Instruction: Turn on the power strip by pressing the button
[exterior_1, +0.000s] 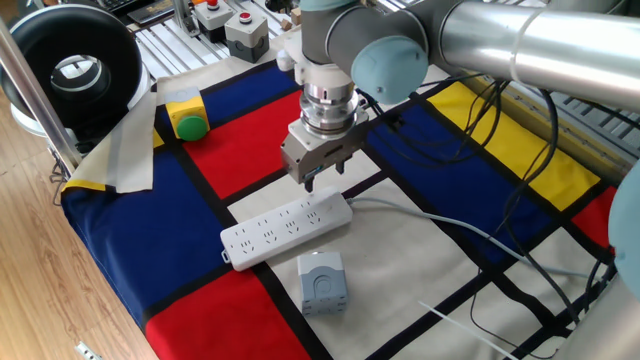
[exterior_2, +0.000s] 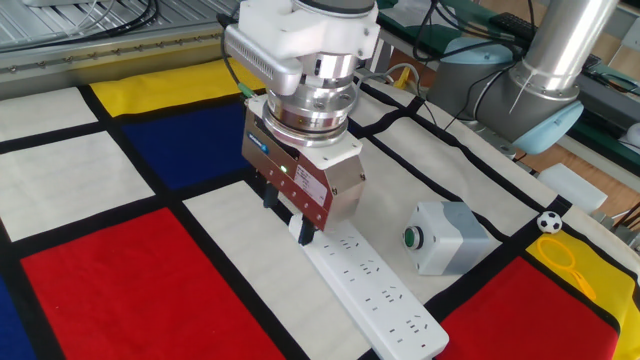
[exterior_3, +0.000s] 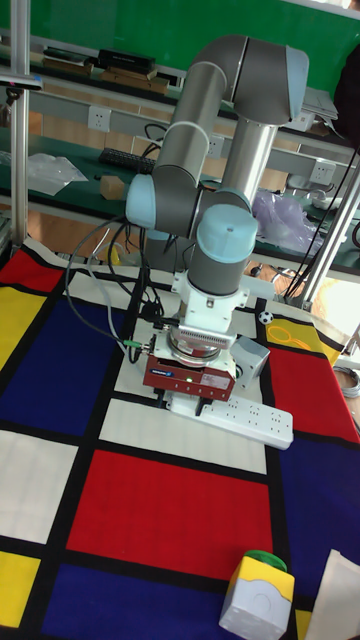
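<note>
A robotics lab or test bench.

A grey industrial robot arm stands at a table draped in a cloth of red, blue, yellow and white blocks. Behind it are metal shelves with wall sockets, loose cables, aluminium framing and spare push-button boxes.

A tablecloth of red, blue, yellow and white blocks edged in black covers the table. On its white part lies a small grey box, whose green-ringed button shows in the other fixed view. A green dome button in a yellow housing sits near the cloth's far corner. Beyond the cloth's edge stand two grey boxes with red buttons. A black round reel stands at the left. A small football-patterned ball rests near a yellow block.
</note>
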